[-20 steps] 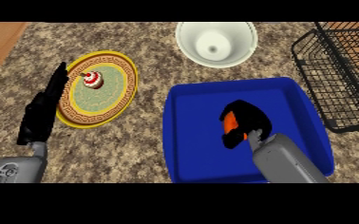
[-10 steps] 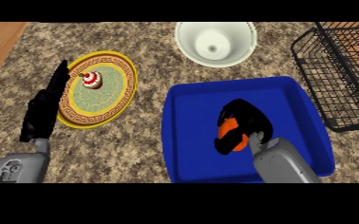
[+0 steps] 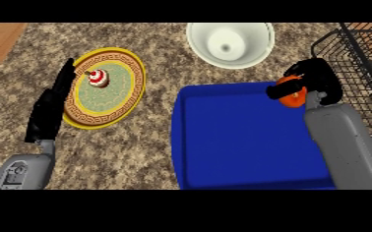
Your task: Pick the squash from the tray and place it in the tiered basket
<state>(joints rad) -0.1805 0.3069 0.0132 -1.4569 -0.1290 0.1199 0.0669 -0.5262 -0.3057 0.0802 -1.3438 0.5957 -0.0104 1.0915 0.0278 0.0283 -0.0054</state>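
Note:
My right hand [image 3: 314, 78] is curled round the orange squash [image 3: 292, 91], which it holds above the far right corner of the blue tray [image 3: 240, 142]. Only part of the squash shows between the black fingers. The black wire tiered basket [image 3: 352, 73] stands just right of the hand, at the view's right edge. At the left, my left hand [image 3: 52, 103] rests open with straight fingers beside the yellow plate.
A yellow patterned plate [image 3: 120, 101] with a small red and white cupcake [image 3: 98, 78] lies at the left. A white bowl [image 3: 231, 43] stands at the back, behind the tray. The counter is speckled stone, with a wooden strip at the far left.
My right hand has lifted the squash out of the tray's middle and carried it up and to the right, close to the basket. The left hand has stayed in place.

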